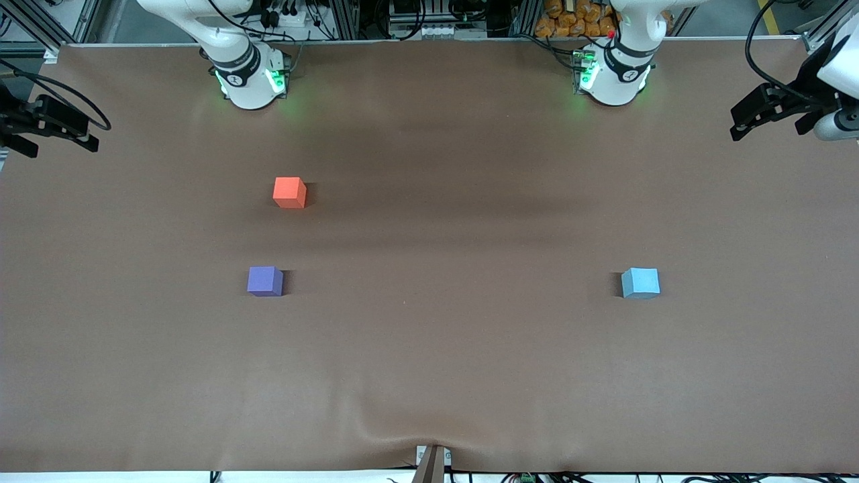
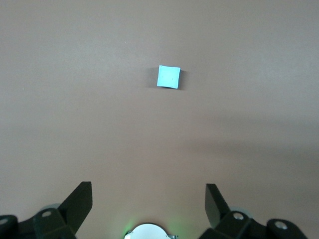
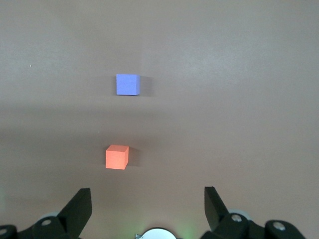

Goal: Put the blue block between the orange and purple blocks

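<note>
The small matte sky-blue cube (image 1: 640,282) sits on the brown counter (image 1: 443,349) toward the left arm's end, well apart from the violet-purple cube (image 1: 264,280); the orange-red cube (image 1: 290,192) lies farther from the front camera than the purple. The blue cube is probably light and rigid with plain faces: pinch two opposite side faces. Left gripper (image 2: 148,199) and right gripper (image 3: 147,201): jaws wide open, empty. All three views show the jaws; only the front view shows all three cubes.
</note>
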You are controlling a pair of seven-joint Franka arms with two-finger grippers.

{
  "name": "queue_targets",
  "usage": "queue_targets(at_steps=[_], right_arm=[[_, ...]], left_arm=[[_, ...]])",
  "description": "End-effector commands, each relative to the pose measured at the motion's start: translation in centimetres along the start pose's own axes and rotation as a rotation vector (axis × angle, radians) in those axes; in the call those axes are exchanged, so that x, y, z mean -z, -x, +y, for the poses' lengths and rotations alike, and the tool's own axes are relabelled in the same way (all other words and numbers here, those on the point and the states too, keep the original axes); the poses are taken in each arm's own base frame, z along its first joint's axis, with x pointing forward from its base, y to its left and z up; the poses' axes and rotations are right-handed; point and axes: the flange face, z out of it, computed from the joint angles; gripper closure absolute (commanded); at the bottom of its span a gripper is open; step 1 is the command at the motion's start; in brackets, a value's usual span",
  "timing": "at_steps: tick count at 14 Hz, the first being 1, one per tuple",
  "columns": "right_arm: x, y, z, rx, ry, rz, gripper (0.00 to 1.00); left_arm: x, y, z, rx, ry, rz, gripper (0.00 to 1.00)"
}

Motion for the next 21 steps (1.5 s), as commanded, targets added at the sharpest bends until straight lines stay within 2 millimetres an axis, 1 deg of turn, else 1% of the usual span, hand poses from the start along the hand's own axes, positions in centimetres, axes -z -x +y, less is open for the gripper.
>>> queue_targets(at_steps=[1,3,5,6,7,13,14,16,21], right_arm=[[0.4,0.0,0.2,-0.012,-0.014,-0.003,0.00],[0.4,0.0,0.2,-0.014,-0.014,-0.003,0.00],[0.4,0.0,0.2,-0.014,-0.014,-0.003,0.00],[0.4,0.0,0.3,-0.015,-0.014,-0.003,0.00],[0.3,0.0,0.2,-0.014,-0.014,-0.004,0.00],[0.4,0.0,0.3,-0.015,-0.014,-0.004,0.00],[0.4,0.0,0.3,-0.015,-0.014,-0.004,0.00],[0.3,-0.1,0.2,-0.014,-0.014,-0.006,0.00],[0.2,-0.1,0.3,-0.017,-0.016,-0.005,0.00]], left_arm=[[0.1,-0.4,0.2,-0.023,0.015,-0.024,0.00],[0.6,-0.5,-0.2,-0.014,0.019,-0.014,0.00],[0.4,-0.4,-0.5,-0.008,0.026,-0.032,0.00],[-0.1,-0.4,-0.6,-0.012,0.022,-0.044,0.00],[-1.1,-0.1,-0.4,-0.016,0.018,-0.075,0.00],[-0.7,-0.2,-0.1,-0.022,0.029,-0.062,0.00],[-0.8,-0.3,0.4,-0.031,0.030,-0.059,0.00],[-1.1,-0.5,0.5,-0.034,0.028,-0.066,0.00],[-1.3,-0.8,0.8,-0.040,0.027,-0.062,0.00]])
